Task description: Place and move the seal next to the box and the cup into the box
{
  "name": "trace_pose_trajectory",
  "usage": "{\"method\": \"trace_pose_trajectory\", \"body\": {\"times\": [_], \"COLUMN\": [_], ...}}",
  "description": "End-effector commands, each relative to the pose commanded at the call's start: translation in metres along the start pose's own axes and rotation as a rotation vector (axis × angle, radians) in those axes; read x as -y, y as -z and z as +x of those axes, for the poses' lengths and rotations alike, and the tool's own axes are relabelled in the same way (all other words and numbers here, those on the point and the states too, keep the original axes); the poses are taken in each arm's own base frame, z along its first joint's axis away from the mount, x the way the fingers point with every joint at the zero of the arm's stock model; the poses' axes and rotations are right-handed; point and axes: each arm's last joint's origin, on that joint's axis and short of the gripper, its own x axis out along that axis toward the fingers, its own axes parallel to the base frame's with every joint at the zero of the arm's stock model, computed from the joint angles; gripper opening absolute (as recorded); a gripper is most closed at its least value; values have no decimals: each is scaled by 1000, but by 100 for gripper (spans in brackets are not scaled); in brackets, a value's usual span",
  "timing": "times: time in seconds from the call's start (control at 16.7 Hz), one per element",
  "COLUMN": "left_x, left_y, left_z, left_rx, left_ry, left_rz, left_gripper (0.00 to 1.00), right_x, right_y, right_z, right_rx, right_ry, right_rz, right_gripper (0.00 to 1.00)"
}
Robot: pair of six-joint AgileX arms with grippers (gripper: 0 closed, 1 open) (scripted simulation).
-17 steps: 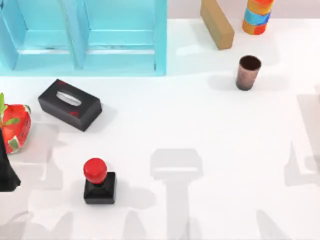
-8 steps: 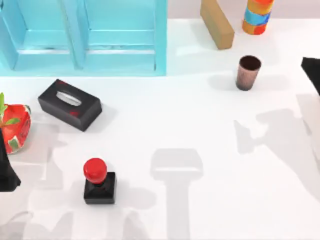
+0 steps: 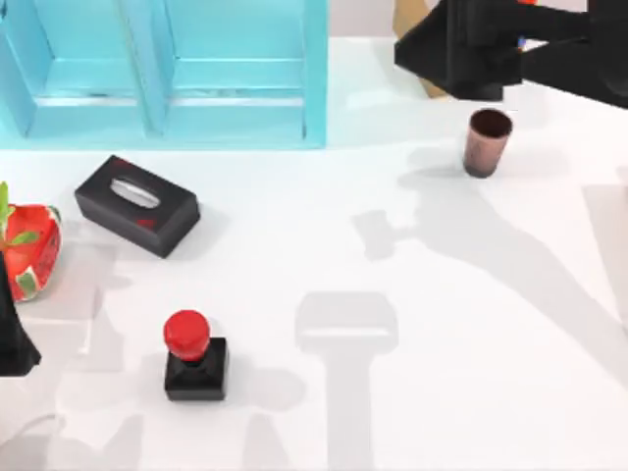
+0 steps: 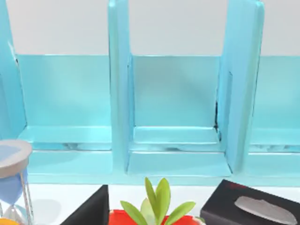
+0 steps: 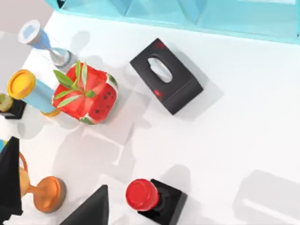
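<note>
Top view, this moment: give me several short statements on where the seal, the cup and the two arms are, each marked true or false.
1. The cup stands upright on the table at the top view's right. True.
2. The seal is already inside the blue shelf box. False: it stands on the open table at the lower left, well apart from the box.
3. The right arm reaches in at the upper right, just above the cup. True.
4. The cup lies on its side beside the black tissue box. False: it is upright and far to the right of it.
5. The left arm sits at the table's left edge, away from the seal. True.
</note>
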Motion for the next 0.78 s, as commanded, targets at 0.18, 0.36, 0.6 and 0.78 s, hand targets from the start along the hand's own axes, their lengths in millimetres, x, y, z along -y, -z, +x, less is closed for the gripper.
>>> {"method": "trace_pose_trajectory", "body": {"times": [0.18, 0.36, 0.6, 0.78], "left_x": [0, 0, 0, 0], "left_y": [0, 0, 0, 0], "left_z": [0, 0, 0, 0], "left_rx": [0, 0, 0, 0], "left_ry": [0, 0, 0, 0], "left_rz": [0, 0, 0, 0], "left_gripper": [100, 100, 100, 100], "right_x": [-28, -52, -86, -110], "right_y": [-14, -20, -18, -9], "right_z": [23, 48, 80, 105], "right_rx": [-100, -191, -303, -381], "right_ry": [7, 29, 59, 92], "right_rz": [24, 44, 55, 59], "right_gripper": [100, 100, 100, 100]}}
